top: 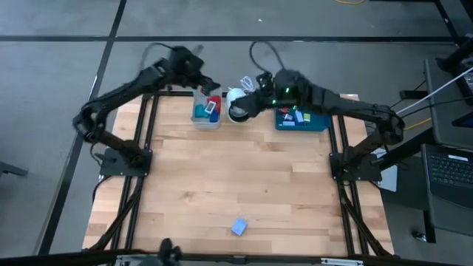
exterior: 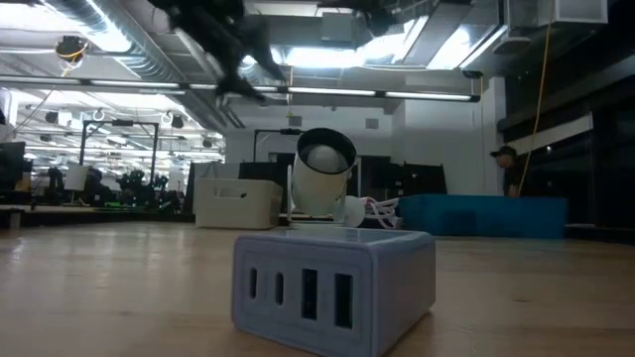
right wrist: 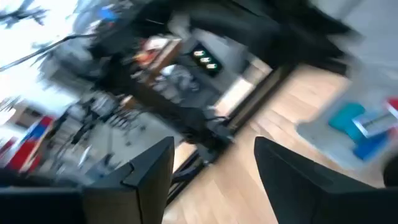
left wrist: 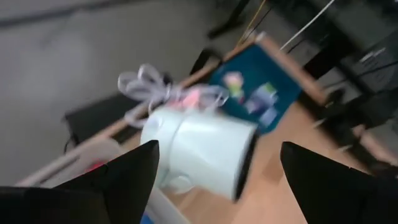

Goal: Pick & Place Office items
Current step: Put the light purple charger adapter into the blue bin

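Observation:
Small red, blue and white pieces lie in the grey bin (top: 207,111) and in the blue tray (top: 301,118) at the table's far edge. One light-blue block (top: 238,227) rests flat near the near edge; it fills the low view's foreground (exterior: 332,288). My left gripper (top: 209,83) hovers open above the bin's far side; its wrist view (left wrist: 219,148) looks past the white round corded object (left wrist: 199,149). My right gripper (top: 256,87) hangs open in the air beside that object (top: 238,107), its fingers (right wrist: 149,174) holding nothing.
The white round object (exterior: 322,183) stands between bin (exterior: 238,203) and tray (exterior: 486,213), its cord (left wrist: 149,87) bunched behind it. The wooden table's middle (top: 244,177) is bare. A laptop (top: 451,170) sits beyond the right edge. A person (exterior: 508,169) stands far off in the room.

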Controlling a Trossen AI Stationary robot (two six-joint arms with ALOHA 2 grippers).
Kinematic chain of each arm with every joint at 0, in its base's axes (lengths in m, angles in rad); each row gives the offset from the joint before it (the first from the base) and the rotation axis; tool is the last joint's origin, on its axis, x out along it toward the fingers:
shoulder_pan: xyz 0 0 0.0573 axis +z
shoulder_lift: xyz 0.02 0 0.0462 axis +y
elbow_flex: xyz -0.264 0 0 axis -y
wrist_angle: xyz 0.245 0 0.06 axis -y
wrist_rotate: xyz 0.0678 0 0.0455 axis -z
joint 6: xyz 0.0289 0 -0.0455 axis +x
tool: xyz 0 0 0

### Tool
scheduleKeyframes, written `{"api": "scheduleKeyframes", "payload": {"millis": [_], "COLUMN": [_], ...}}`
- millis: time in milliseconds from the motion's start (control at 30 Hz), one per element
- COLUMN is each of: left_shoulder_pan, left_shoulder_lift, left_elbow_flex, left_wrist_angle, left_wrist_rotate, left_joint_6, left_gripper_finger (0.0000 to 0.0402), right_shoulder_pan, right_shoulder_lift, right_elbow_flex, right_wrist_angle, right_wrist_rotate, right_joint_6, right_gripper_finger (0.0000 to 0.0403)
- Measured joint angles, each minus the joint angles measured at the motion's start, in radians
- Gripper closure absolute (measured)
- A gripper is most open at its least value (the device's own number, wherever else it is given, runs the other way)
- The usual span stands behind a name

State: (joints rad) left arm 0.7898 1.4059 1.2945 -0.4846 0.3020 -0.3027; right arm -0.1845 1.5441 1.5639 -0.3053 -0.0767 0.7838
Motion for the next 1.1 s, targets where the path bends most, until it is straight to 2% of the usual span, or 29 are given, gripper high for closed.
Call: {"api": "scheduleKeyframes", "payload": {"millis": [67,233,367,467,600,667,833,933,1100], "left_shoulder_pan": [0.026,0.084,0.103,0.095,0.081,0.074,0.047,0.031,0.0], "left_shoulder_lift": [-0.071,-0.215,-0.293,-0.345,-0.386,-0.4,-0.413,-0.413,-0.413], "left_elbow_flex": [0.0,0.0,0.0,0.0,0.0,0.0,0.0,0.0,0.0], "left_wrist_angle": [-0.001,-0.047,-0.078,-0.124,-0.19,-0.216,-0.297,-0.33,-0.34], "left_wrist_rotate": [0.021,0.047,0.09,0.094,0.094,0.094,0.093,0.093,0.093], "left_joint_6": [0.008,0.033,0.012,0.011,0.01,0.007,0.012,0.033,0.091], "left_gripper_finger": [0.0071,0.0071,0.0071,0.0071,0.0071,0.0071,0.0071,0.0071,0.0071], "right_shoulder_pan": [0.071,0.263,0.402,0.476,0.55,0.587,0.67,0.708,0.753], "right_shoulder_lift": [0.021,0.128,0.235,0.304,0.388,0.432,0.563,0.648,0.817], "right_elbow_flex": [0.0,0.0,0.005,0.044,0.164,0.242,0.467,0.596,0.795], "right_wrist_angle": [-0.009,-0.009,-0.012,-0.037,-0.188,-0.333,-0.635,-0.709,-0.716], "right_wrist_rotate": [0.096,0.233,0.321,0.355,0.381,0.391,0.331,0.323,0.316], "right_joint_6": [0.076,0.344,0.572,0.668,0.775,0.853,1.086,1.214,1.453], "right_gripper_finger": [0.0174,0.0174,0.0174,0.0174,0.0174,0.0174,0.0174,0.0174,0.0174]}}
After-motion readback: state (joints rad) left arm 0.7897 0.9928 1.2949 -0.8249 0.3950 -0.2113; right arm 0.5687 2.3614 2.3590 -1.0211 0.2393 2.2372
